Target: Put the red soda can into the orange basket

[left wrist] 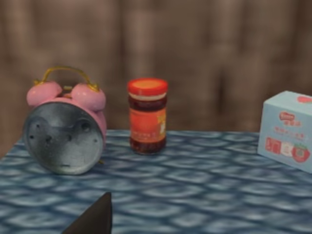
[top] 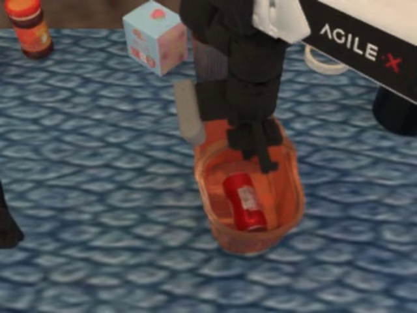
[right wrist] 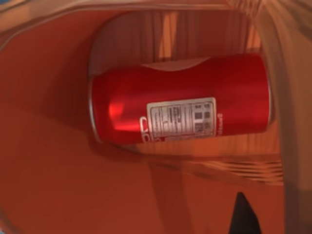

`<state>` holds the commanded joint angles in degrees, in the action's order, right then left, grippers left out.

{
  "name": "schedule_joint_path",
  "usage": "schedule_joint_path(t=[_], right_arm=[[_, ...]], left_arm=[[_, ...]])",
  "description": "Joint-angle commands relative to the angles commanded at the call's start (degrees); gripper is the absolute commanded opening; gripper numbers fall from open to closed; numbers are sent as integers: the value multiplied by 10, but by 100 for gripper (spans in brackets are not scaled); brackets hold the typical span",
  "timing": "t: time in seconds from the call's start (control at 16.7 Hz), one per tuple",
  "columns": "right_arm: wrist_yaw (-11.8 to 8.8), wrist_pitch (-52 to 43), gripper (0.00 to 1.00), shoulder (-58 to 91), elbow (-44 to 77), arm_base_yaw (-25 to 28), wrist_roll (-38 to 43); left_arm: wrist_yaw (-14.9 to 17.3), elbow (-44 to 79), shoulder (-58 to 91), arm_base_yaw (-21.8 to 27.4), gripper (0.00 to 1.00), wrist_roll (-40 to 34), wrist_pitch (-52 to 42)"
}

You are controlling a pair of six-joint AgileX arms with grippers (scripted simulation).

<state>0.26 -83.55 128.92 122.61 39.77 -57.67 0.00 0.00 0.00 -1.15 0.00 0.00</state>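
The red soda can [top: 244, 201] lies on its side on the floor of the orange basket [top: 290, 215], silver ends toward the near and far rims. In the right wrist view the red soda can [right wrist: 185, 100] fills the middle with its white label patch facing up, the basket's orange wall [right wrist: 58, 170] all around it. My right gripper [top: 255, 151] hangs open just above the basket's far end, apart from the can. Only one dark fingertip [right wrist: 242, 217] shows in the right wrist view. My left arm [top: 6, 228] is parked at the table's left edge, one fingertip [left wrist: 97, 219] in its own view.
An orange-lidded jar [top: 29, 26] stands at the back left and a pale blue box [top: 155, 36] behind the basket. A grey bar [top: 189, 111] of my right gripper is above the basket's far left rim. A pink alarm clock [left wrist: 66, 126] is beside the jar [left wrist: 147, 115]. A white ring [top: 322, 62] lies back right.
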Motion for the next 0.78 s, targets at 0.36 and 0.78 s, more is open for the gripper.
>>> schedule_joint_path(t=[0.36,0.78], right_arm=[[0,0,0,0,0,0,0],[0,0,0,0,0,0,0]], left_arm=[[0,0,0,0,100,0,0],[0,0,0,0,100,0,0]])
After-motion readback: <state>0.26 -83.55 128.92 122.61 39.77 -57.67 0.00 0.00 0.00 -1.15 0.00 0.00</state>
